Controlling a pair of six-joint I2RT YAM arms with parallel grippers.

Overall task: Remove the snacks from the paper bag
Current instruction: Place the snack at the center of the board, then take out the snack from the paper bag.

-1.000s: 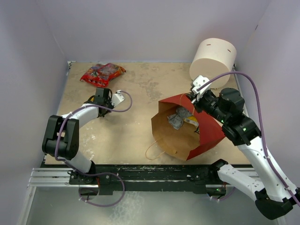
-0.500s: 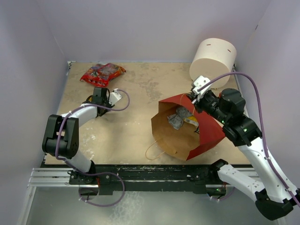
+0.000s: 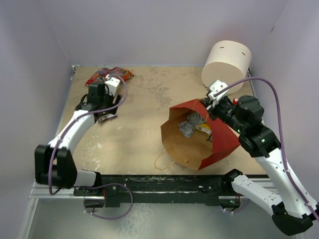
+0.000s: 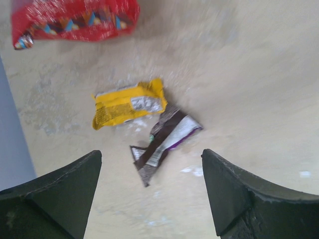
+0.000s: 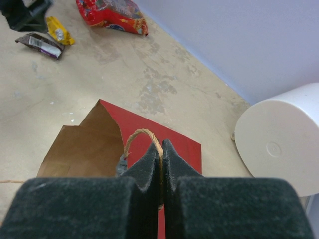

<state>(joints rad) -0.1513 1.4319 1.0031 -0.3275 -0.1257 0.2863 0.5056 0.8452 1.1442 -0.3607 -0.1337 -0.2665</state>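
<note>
The paper bag [image 3: 222,139] lies on its side at the right, red outside, its tan mouth facing left. A crinkled silver-grey packet [image 3: 188,124] and a yellow one [image 3: 202,128] show inside. My right gripper [image 5: 162,144] is shut on the bag's string handle [image 5: 139,133], holding the upper side up. My left gripper [image 4: 151,154] hangs open over the table's left. Below it lie a yellow wrapper [image 4: 127,104] and a dark purple packet [image 4: 162,142], free of the fingers. The red cartoon-printed bag [image 4: 75,20] lies just beyond, partly hidden by the left wrist in the top view.
A white cylinder [image 3: 227,62] stands at the back right, close behind the right gripper [image 3: 209,102]. The bag's second string handle [image 3: 162,160] loops onto the table near the front. Walls close in the left, back and right sides.
My left gripper has opened, let go of the dark purple packet beside the yellow wrapper, and risen toward the back left. The right gripper and the bag have held still.
</note>
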